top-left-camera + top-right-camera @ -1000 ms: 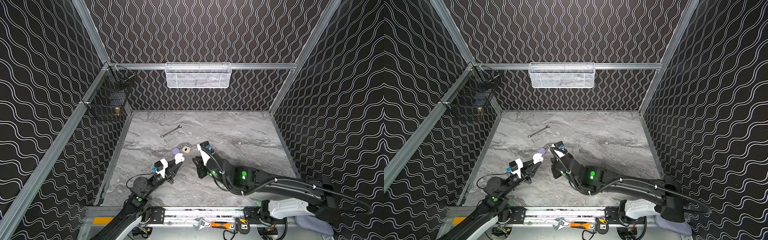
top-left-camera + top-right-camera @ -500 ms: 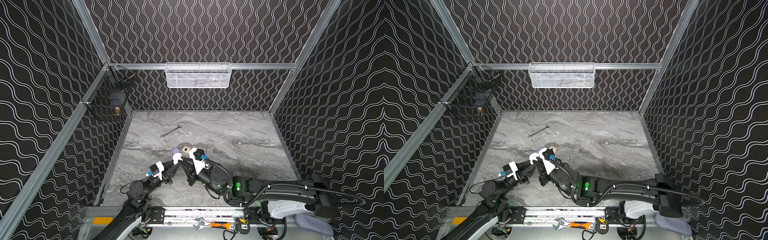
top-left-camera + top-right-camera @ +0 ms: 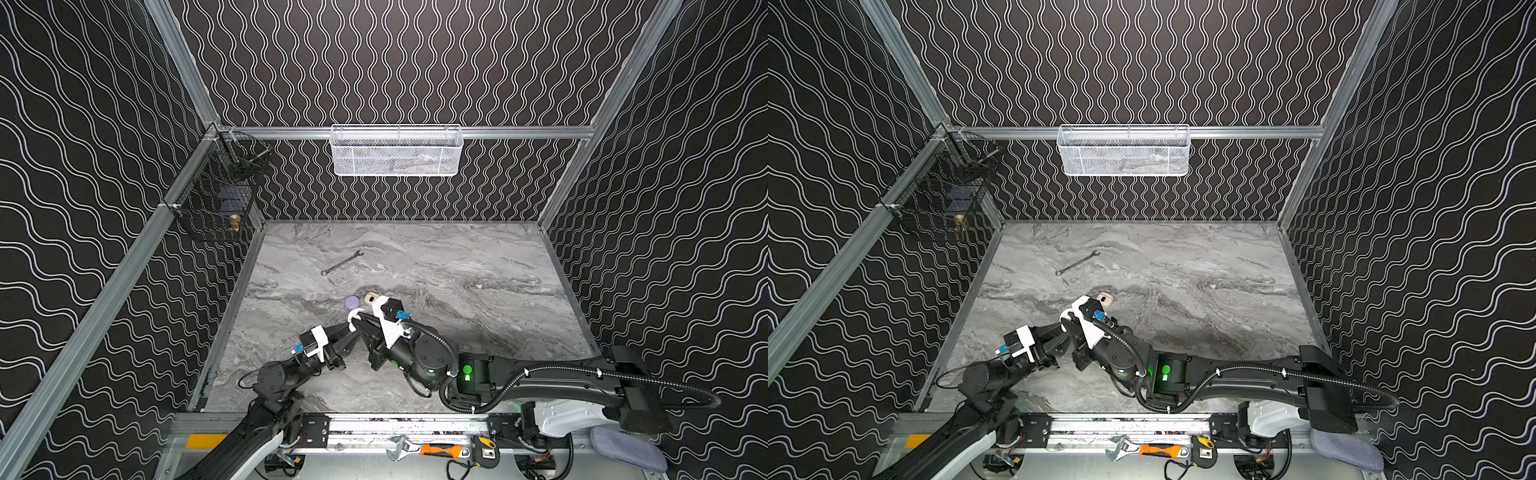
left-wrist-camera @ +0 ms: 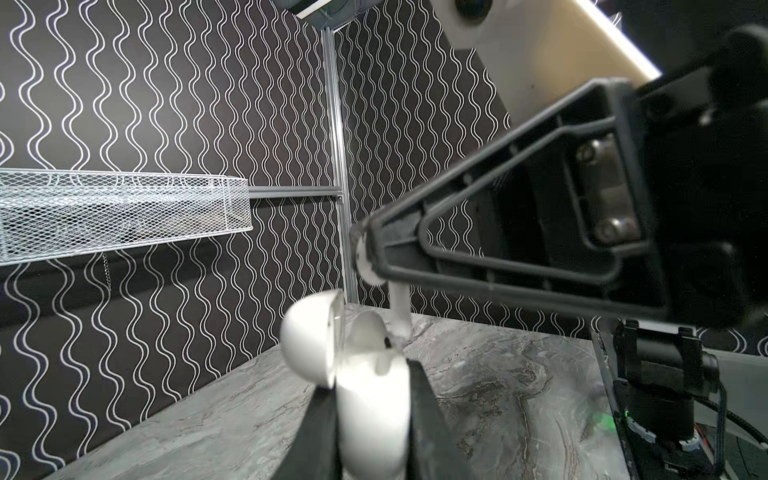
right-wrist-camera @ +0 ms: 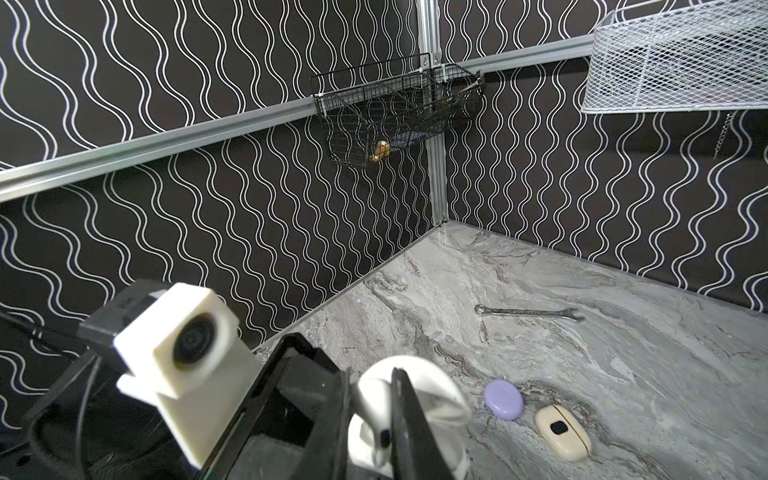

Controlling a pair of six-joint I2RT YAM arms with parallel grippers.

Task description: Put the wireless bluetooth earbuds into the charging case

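Observation:
My left gripper [image 4: 370, 409] is shut on a white charging case [image 4: 374, 419] whose lid [image 4: 307, 336] stands open. One white earbud [image 4: 368, 332] sits in the case. My right gripper [image 4: 365, 255] is shut on a second white earbud [image 4: 400, 309], its stem pointing down at the case's opening, at or just above the rim. The right wrist view has that earbud [image 5: 376, 432] between the fingers of the right gripper [image 5: 372, 376], with the case [image 5: 432, 399] right behind. In a top view the left gripper [image 3: 351, 331] and right gripper [image 3: 360, 321] meet tip to tip.
A closed lilac case [image 5: 503, 399] and a cream case [image 5: 562, 432] lie on the marble table [image 3: 478, 332] just beyond the grippers. A wrench [image 3: 341, 263] lies further back. A white mesh basket [image 3: 395, 151] and a black wire basket [image 3: 216, 195] hang on the walls.
My right gripper has swung left with its earbud until it meets the open case in my left gripper. The left arm has drawn back slightly.

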